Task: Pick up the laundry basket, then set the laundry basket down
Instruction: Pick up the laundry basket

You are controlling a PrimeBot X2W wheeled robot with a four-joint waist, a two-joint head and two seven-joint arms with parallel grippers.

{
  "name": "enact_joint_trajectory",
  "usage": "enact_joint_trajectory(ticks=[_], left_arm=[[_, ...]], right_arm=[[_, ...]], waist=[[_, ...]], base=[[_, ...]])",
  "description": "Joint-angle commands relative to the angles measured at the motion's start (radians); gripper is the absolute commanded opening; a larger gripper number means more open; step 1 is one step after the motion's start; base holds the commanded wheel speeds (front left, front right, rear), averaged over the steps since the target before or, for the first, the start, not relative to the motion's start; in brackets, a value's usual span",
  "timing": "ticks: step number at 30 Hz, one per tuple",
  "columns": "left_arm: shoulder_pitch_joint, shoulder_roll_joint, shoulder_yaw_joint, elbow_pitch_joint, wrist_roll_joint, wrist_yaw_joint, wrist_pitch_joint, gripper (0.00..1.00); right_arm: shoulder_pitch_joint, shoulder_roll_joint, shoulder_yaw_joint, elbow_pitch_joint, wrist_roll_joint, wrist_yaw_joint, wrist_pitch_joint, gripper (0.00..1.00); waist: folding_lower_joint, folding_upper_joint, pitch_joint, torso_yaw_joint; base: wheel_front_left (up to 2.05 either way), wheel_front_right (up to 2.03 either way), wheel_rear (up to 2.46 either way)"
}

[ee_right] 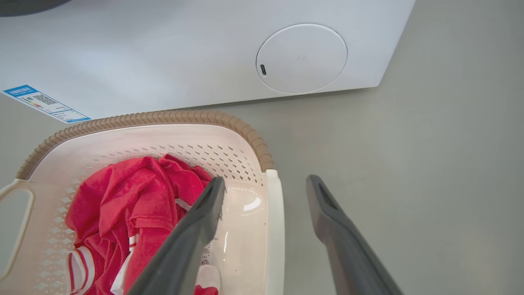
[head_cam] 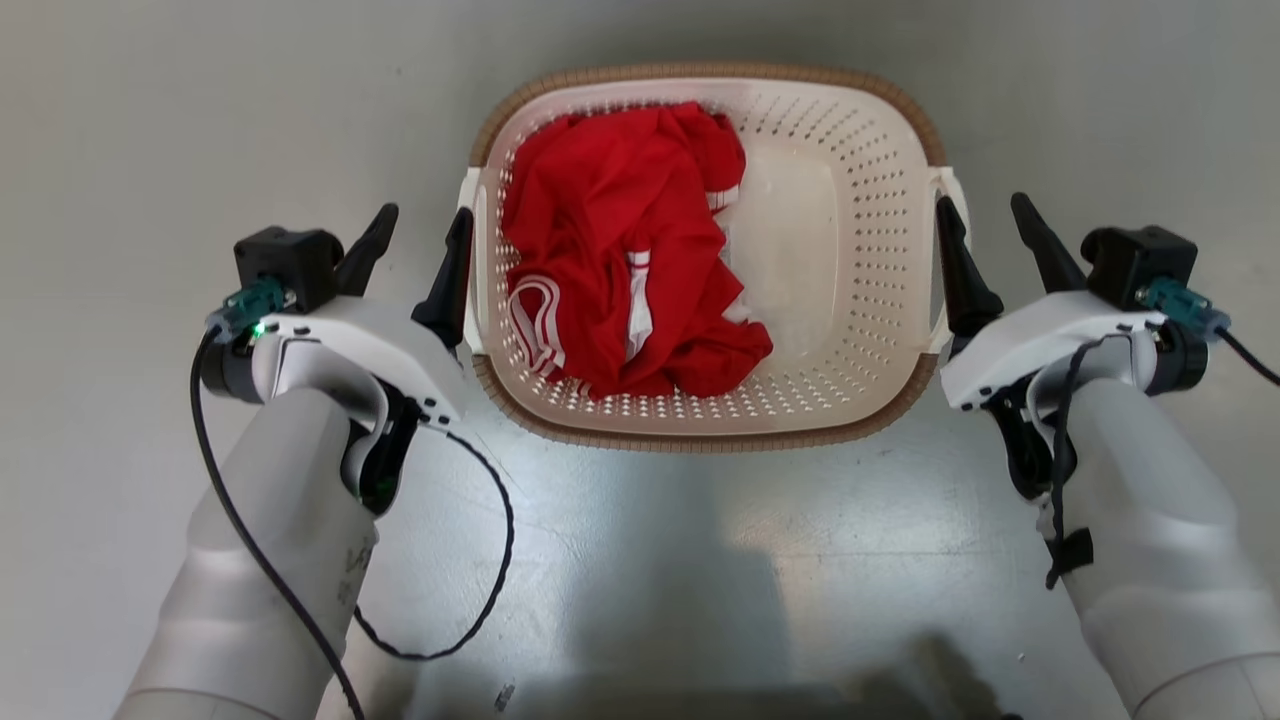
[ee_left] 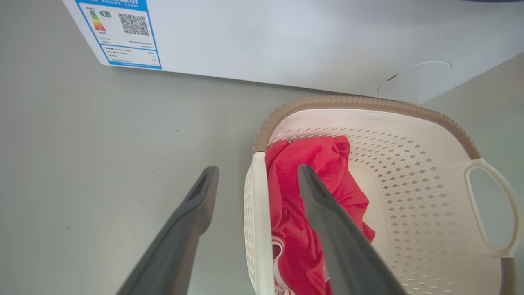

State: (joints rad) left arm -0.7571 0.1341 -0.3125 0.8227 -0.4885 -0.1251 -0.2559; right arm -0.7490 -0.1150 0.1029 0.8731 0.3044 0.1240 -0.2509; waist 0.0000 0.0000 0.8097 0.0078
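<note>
The laundry basket (head_cam: 850,200), cream perforated plastic with a brown woven-look rim, sits on the grey floor in the middle of the head view. Inside it lies a crumpled red garment (head_cam: 620,250) with white stripes. My left gripper (head_cam: 424,220) is open and straddles the basket's left white handle (ee_left: 258,213), one finger outside and one over the inside. On the other side my right gripper (head_cam: 981,205) is open the same way around the right handle (ee_right: 275,229). The fingers (ee_right: 192,237) are not closed on either handle.
A white washing machine (ee_left: 286,41) stands just beyond the basket, with a blue energy label (ee_left: 123,32) and a round cover (ee_right: 301,58) low on its front. Grey floor (head_cam: 150,120) lies on both sides. A black cable (head_cam: 500,560) loops off my left arm.
</note>
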Motion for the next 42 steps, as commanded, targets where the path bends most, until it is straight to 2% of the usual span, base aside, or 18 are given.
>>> enact_joint_trajectory(ticks=[1, 17, 25, 26, 27, 28, 29, 30, 31, 33, 42], left_arm=[[-0.014, 0.026, 0.012, -0.001, -0.014, -0.006, -0.006, 1.0], [-0.159, 0.018, -0.135, 0.136, -0.131, -0.006, -0.006, 1.0], [-0.213, 0.012, -0.234, 0.216, -0.197, -0.006, -0.006, 1.0], [-0.217, 0.013, -0.242, 0.219, -0.206, -0.006, -0.006, 0.98], [-0.22, 0.014, -0.249, 0.221, -0.214, -0.006, -0.006, 0.86], [-0.223, 0.015, -0.255, 0.224, -0.221, -0.006, -0.006, 0.61], [-0.223, 0.015, -0.255, 0.224, -0.221, -0.006, -0.006, 0.61], [-0.225, 0.017, -0.261, 0.225, -0.228, -0.006, -0.006, 0.42], [-0.226, 0.018, -0.267, 0.227, -0.234, -0.006, -0.006, 0.31], [-0.227, 0.022, -0.279, 0.23, -0.246, -0.006, -0.006, 0.0], [-0.208, 0.032, -0.348, 0.255, -0.302, -0.006, -0.006, 0.0]], right_arm=[[0.003, 0.017, 0.025, 0.002, 0.011, 0.007, -0.011, 1.0], [-0.128, 0.036, 0.091, 0.151, 0.025, 0.007, -0.011, 1.0], [-0.161, 0.046, 0.117, 0.187, 0.042, 0.007, -0.011, 1.0], [-0.163, 0.046, 0.119, 0.19, 0.045, 0.007, -0.011, 1.0], [-0.164, 0.047, 0.121, 0.193, 0.047, 0.007, -0.011, 0.76], [-0.165, 0.047, 0.124, 0.196, 0.049, 0.007, -0.011, 0.42], [-0.165, 0.047, 0.124, 0.196, 0.049, 0.007, -0.011, 0.42], [-0.166, 0.048, 0.126, 0.197, 0.05, 0.007, -0.011, 0.23], [-0.167, 0.048, 0.129, 0.198, 0.052, 0.007, -0.011, 0.0], [-0.167, 0.049, 0.14, 0.201, 0.056, 0.007, -0.011, 0.0], [-0.15, 0.055, 0.18, 0.212, 0.086, 0.007, -0.011, 0.0]], waist=[[0.0, 0.0, 0.025, 0.004], [0.0, 0.0, 0.162, 0.013], [0.0, 0.0, 0.183, 0.011], [0.0, 0.0, 0.183, 0.011], [0.0, 0.0, 0.183, 0.011], [0.0, 0.0, 0.181, 0.011], [0.0, 0.0, 0.181, 0.011], [0.0, 0.0, 0.18, 0.012], [0.0, 0.0, 0.179, 0.011], [0.0, 0.0, 0.173, 0.01], [0.0, 0.0, 0.109, 0.0]], base=[[0.0, 0.0, 0.0], [0.0, 0.0, 0.0], [0.0, 0.0, 0.0], [0.0, 0.0, 0.0], [0.0, 0.0, 0.0], [0.0, 0.0, 0.0], [0.0, 0.0, 0.0], [0.0, 0.0, 0.0], [0.0, 0.0, 0.0], [0.0, 0.0, 0.0], [0.0, 0.0, 0.0]])
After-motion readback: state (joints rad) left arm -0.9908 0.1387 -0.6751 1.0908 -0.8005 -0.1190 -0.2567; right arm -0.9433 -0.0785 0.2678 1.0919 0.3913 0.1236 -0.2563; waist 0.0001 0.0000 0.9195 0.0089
